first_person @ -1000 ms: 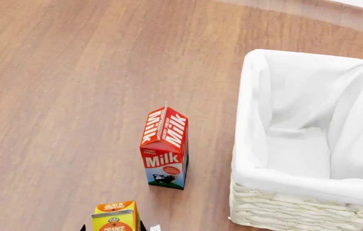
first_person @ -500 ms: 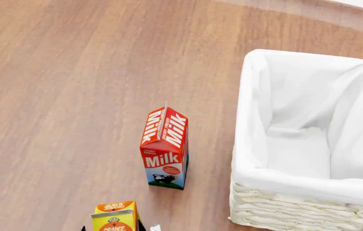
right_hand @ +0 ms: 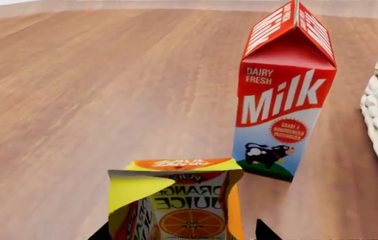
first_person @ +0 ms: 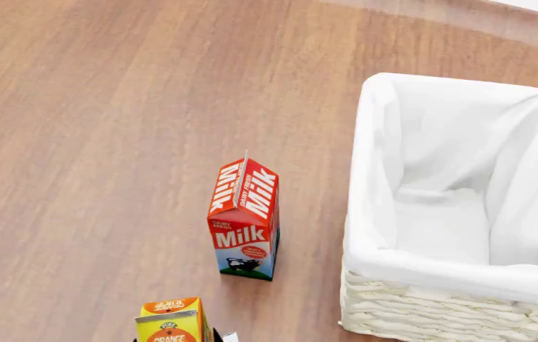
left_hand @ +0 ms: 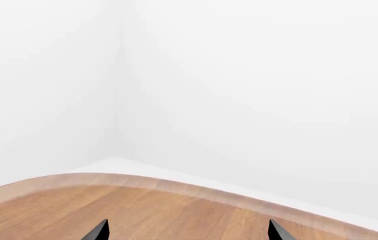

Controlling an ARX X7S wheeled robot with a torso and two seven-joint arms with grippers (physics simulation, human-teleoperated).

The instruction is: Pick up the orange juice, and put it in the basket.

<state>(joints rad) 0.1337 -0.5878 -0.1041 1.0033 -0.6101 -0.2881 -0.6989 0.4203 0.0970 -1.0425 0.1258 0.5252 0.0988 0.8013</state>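
Two cartons stand on the wooden table (first_person: pixel 107 142), both upright. The juice (first_person: pixel 171 322) sits at the near edge of the head view, about six o'clock, partly cut off by the frame. The milk (first_person: pixel 244 221) stands beyond it toward one o'clock, apart from it. The basket (first_person: pixel 421 310) fills the three o'clock side, close to the milk but not touching; its white liner looks empty.

The right gripper (right_hand: pixel 178 234) shows only as two dark fingertips (right_hand: pixel 264 233) at the edge of its wrist view, one on each side of the juice (right_hand: pixel 175 205). Its jaws stand apart, wide enough to straddle the carton. Whether the pads already touch the sides cannot be told, so no grasp is confirmed. The carton's front faces that camera, which suggests the arm is lined up to squeeze the two narrow sides, a sensible hold for a tall box.

The left gripper (left_hand: pixel 185 232) is spread wide over bare table near a far corner, holding nothing, probably parked out of the way.

Judging from this, the pick is at the closing stage. The lift should go straight up first, since the milk stands between juice and basket and could be knocked over.
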